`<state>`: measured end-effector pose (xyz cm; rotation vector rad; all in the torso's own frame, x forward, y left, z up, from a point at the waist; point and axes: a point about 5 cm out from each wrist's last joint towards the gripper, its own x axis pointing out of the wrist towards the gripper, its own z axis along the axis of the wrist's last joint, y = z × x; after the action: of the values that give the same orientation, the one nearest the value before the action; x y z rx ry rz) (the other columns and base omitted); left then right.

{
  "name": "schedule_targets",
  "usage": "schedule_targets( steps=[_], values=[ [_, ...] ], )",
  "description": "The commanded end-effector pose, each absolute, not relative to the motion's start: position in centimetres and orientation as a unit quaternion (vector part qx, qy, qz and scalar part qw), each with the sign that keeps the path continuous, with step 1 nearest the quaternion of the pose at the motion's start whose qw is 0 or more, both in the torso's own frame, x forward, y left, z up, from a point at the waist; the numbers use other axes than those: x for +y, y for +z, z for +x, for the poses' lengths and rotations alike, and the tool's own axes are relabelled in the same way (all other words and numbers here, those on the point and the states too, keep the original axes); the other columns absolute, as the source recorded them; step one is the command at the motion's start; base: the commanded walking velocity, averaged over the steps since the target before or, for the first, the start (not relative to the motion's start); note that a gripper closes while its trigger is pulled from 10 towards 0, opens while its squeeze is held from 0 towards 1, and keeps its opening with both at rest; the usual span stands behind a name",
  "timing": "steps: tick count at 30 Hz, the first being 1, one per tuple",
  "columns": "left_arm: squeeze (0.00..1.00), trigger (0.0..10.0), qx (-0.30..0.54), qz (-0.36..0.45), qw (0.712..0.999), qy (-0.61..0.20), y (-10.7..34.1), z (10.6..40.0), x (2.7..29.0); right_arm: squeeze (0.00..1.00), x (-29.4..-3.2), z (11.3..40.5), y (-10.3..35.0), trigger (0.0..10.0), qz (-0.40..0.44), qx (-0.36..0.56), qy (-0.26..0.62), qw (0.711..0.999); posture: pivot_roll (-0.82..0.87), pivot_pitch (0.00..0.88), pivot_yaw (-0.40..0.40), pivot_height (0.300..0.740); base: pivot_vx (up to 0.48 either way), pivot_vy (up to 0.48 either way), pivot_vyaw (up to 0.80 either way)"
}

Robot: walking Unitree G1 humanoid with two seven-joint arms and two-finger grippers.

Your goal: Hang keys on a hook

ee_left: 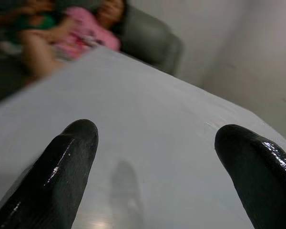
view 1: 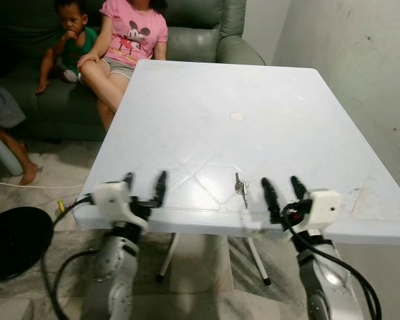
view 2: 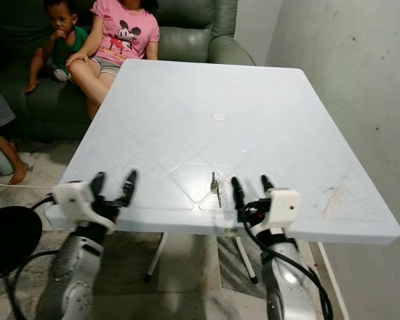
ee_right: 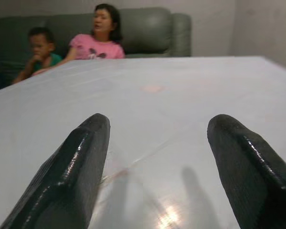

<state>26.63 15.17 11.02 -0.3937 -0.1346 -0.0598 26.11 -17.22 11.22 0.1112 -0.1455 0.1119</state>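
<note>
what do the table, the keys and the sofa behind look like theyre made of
Table: looks like moulded white plastic, smooth and slightly glossy, with raised diamond lines pressed into the top and scuff marks near the right edge.
Keys: likely metal, small, grey-silver with a dull shine; too small to tell more.
Sofa: dark grey-green upholstery with a soft sheen and puffy cushions, leather or faux leather by the look.
</note>
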Motion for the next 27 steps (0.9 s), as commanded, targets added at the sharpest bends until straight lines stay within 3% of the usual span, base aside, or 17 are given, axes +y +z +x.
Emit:
schedule_targets(
  steps=[1,8,27],
  values=[
    [0.0,10.0,-0.061,-0.208,0.976,-0.003,11.2,26.6,16.3,0.0,-17.8,26.1,11.8,10.0,0.039,-0.077,0.035,0.996,0.02,0.046,-0.052,0.732,0.0,0.0,0.0],
    [0.0,10.0,-0.068,-0.203,0.977,0.014,11.8,26.3,18.2,0.0,-18.0,25.9,12.3,10.0,0.037,-0.072,0.031,0.996,0.02,0.049,-0.05,0.732,0.0,0.0,0.0],
    [0.0,10.0,-0.057,-0.179,0.982,-0.008,12.1,26.5,17.2,0.0,-17.5,25.7,12.0,10.0,0.041,-0.045,0.038,0.997,0.03,0.054,-0.045,0.732,0.0,0.0,0.0]
  ],
)
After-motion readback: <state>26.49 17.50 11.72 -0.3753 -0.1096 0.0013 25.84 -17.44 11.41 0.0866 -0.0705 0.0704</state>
